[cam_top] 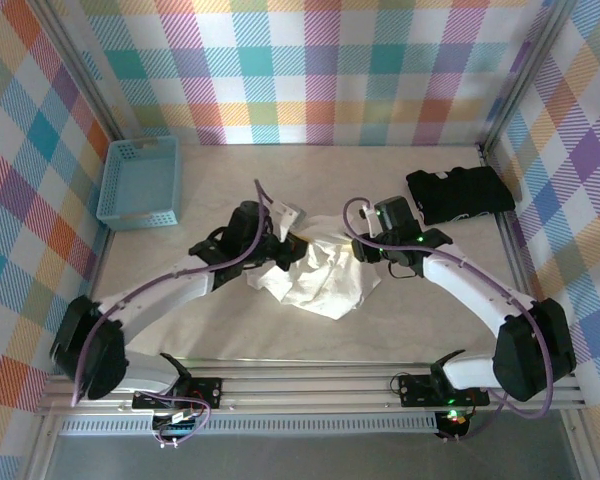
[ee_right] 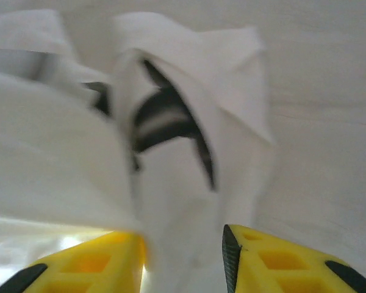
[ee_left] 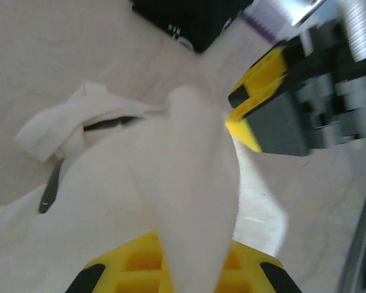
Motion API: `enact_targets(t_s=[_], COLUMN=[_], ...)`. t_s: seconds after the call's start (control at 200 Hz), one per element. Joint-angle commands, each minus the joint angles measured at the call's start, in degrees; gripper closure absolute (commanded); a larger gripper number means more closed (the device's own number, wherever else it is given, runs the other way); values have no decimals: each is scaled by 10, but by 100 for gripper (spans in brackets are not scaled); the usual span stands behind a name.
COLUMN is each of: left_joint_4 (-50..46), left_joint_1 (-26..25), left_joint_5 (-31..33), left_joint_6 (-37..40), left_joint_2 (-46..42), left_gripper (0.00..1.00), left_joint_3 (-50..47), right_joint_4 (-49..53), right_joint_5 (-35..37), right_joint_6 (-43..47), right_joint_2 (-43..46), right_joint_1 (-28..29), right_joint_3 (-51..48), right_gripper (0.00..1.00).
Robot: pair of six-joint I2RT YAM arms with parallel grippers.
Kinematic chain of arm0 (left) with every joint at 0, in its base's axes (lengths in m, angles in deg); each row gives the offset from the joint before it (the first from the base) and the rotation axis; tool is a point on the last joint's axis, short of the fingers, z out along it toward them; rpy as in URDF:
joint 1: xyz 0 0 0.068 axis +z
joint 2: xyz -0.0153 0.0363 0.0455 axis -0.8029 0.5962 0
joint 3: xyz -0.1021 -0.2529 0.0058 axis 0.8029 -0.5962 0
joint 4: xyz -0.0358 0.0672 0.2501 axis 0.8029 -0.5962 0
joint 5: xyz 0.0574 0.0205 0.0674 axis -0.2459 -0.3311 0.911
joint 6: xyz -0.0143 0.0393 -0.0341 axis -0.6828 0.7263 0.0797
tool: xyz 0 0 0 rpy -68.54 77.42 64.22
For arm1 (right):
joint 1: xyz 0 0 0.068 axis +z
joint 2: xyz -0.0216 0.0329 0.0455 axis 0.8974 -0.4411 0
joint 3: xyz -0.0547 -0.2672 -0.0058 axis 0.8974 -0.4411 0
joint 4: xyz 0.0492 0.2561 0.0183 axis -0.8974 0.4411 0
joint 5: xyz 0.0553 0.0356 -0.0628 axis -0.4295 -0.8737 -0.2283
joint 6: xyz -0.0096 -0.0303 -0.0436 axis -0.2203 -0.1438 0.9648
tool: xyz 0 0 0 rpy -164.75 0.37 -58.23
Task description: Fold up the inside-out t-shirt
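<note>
Right wrist view: all blurred. Right pincer [ee_right: 183, 259] fingers cut by bottom edge. Dark patch [ee_right: 165, 119] inside t-shirt [ee_right: 55, 159] folds, cannot tell what.
Left wrist view: left pincer [ee_left: 189, 274] fingers cut by bottom edge, gap between them covered by t-shirt fold; right pincer blurred; black garment [ee_left: 192, 21] cut by top edge.
Top view: both pincers' tips hidden under wrists; black garment's marks too small to read.

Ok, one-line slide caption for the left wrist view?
Left gripper pinching a fold of the white t-shirt, the right gripper close beside, black garment beyond.
</note>
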Motion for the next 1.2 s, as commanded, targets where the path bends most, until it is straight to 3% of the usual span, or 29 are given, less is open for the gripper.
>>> enact_targets(t_s=[0.0,0.245,0.355,0.57,0.685,0.895,1.045,1.195], left_joint_4=[-23,-68,-91,-104,-110,-110,-128,-133], left_joint_1=[4,5,5,5,4,4,4,4], left_joint_5=[-3,28,52,49,43,32,43,66], left_joint_6=[-32,-50,-66,-87,-89,-89,-84,-81], left_joint_2=[-44,-67,-63,-59,-60,-66,-73,-75], left_gripper=[100,100,100,100,100,100,100,100], left_joint_3=[7,37,55,72,74,70,67,64], right_joint_4=[26,-114,-157,-225,-254,-285,-256,-242], right_joint_5=[101,-120,-162,-94,-54,26,48,34], right_joint_6=[9,82,79,42,-12,-52,-29,-1], right_joint_2=[37,177,209,143,82,21,7,45], right_joint_1=[-3,58,107,220,233,234,233,227], right_joint_3=[-2,-87,-115,-104,-82,-55,-41,-62], right_gripper=[57,45,45,45,51,48,71,80])
